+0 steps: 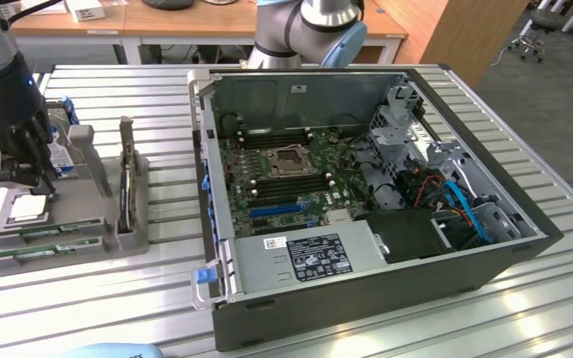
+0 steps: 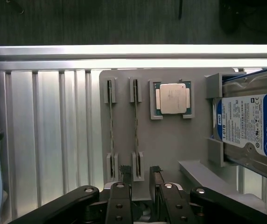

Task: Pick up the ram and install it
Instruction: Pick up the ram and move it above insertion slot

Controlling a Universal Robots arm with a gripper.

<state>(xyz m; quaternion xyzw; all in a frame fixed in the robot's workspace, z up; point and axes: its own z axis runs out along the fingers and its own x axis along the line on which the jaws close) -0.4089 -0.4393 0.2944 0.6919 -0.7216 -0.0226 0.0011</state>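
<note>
Ram stands on edge in the tray, below my gripper, whose jaws are spread and empty. Second stick lies just outside one finger; I judge an off-centre descent could strike either.

Heads up on what's hard to see: the hard drive, off to one side of the gripper, runs out of frame, so its far end is gone. The two ram sticks just ahead of the gripper sit edge-on, so chips and sticker don't show. In the exterior view the gripper covers most of that drive. Print on the processor is too small to read.
</note>
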